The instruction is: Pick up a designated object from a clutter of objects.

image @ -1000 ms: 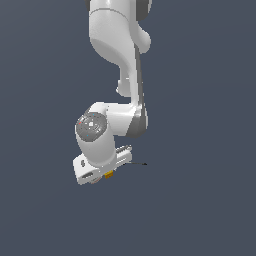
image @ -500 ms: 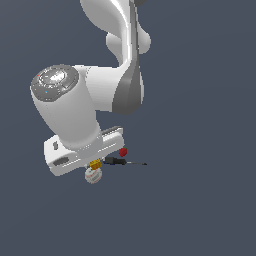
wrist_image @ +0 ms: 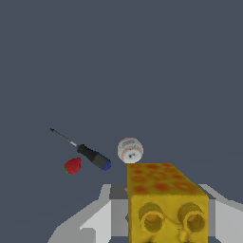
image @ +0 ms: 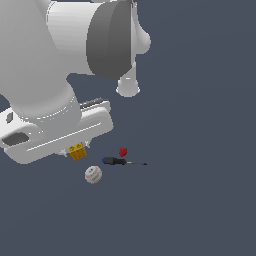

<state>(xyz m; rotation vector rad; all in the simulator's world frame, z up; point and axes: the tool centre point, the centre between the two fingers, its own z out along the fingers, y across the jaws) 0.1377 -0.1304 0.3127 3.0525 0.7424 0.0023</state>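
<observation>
One yellow block sits closest to you, between the grey fingers of the gripper; the jaws look closed on its sides, with the block up off the floor. You can judge it light and stiff, with flat faces that suit a side pinch; its round sockets offer no better hold. Farther off lie the baseball, then the screwdriver and the red lump, all well apart from the block.

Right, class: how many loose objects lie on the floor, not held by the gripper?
3: a baseball, a screwdriver beside it, and a small red lump just beyond. The arm may hide others.
</observation>
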